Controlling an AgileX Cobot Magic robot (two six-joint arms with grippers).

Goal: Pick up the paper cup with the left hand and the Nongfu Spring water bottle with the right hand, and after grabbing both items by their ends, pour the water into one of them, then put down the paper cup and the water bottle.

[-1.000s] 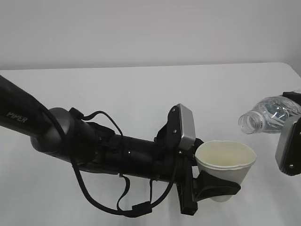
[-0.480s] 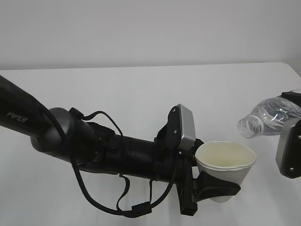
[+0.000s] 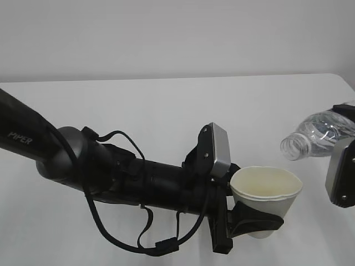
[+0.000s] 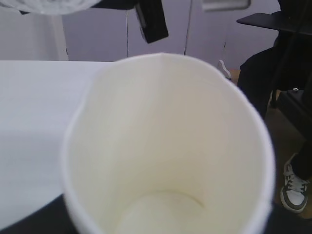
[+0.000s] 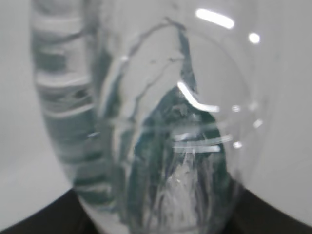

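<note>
Now I'm getting ready to pour: left hand [image 3: 256,220] clasps the paper cup [image 3: 266,195], right hand [image 3: 345,166] grips the tilted water bottle [image 3: 317,134]; next, mouth over rim.

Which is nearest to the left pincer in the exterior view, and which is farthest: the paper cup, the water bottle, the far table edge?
1. The paper cup: held in the left pincer, at lower centre-right.
2. The water bottle: up and to the right, tilted, mouth towards the cup.
3. The far table edge: well behind, at the wall.
</note>
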